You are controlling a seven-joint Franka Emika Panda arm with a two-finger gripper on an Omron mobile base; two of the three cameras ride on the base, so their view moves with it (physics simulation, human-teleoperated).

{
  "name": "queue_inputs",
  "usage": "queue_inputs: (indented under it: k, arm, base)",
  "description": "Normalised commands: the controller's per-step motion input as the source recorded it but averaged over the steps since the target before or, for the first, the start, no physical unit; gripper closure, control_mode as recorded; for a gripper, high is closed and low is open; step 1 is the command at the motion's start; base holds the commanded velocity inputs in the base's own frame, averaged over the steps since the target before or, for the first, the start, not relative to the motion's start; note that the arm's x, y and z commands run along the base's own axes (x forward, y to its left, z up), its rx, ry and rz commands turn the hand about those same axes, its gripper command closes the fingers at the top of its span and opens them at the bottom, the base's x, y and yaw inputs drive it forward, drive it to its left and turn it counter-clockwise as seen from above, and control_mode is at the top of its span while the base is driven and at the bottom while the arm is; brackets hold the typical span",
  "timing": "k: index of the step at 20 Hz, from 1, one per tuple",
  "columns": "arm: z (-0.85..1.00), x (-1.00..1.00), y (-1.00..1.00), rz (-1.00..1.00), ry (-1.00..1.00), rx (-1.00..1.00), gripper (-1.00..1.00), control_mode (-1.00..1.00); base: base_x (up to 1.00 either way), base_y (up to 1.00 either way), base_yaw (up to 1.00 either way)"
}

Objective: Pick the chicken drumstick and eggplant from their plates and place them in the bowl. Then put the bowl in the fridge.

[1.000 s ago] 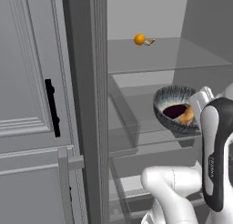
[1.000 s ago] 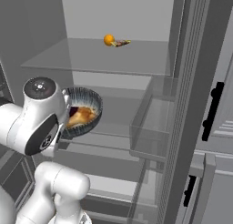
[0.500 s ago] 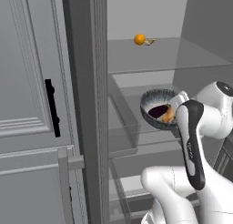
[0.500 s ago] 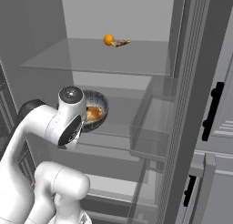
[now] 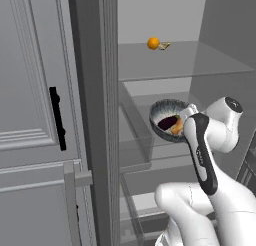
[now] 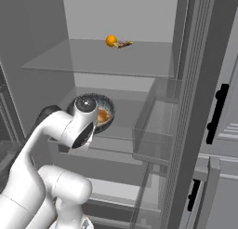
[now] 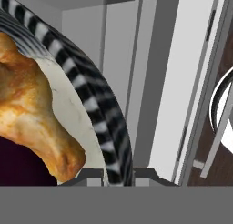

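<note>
Gripper pinches bowl rim at 6 o'clock; tilting risks spilling drumstick, eggplant.

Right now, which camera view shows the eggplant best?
The left base view: the eggplant lies dark and whole beside the chicken drumstick in the bowl. The hand view gives only a dark purple corner; in the right base view the arm covers it.

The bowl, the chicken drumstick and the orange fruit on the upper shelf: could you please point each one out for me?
bowl (image 5: pixel 161 112): left base view, on its ribbed outer rim.
chicken drumstick (image 7: pixel 32 123): hand view, on its golden-brown meaty middle.
orange fruit (image 6: pixel 111 40): right base view, on its round centre.
</note>
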Motion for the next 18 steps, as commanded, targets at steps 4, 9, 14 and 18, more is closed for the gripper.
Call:
queue_inputs:
  k: [4,9,14,18]
  arm:
    - [-0.23,0.4,-0.13,0.04,-0.01,0.0,1.0,-1.0]
    - [-0.23,0.52,-0.16,0.02,-0.01,0.0,1.0,-1.0]
    - [-0.17,0.63,-0.19,0.02,0.0,0.01,1.0,-1.0]
    - [-0.13,0.66,-0.17,0.0,0.01,0.02,1.0,-1.0]
  base:
    - [0.0,0.0,0.0]
    - [0.0,0.0,0.0]
    - [0.0,0.0,0.0]
    - [0.0,0.0,0.0]
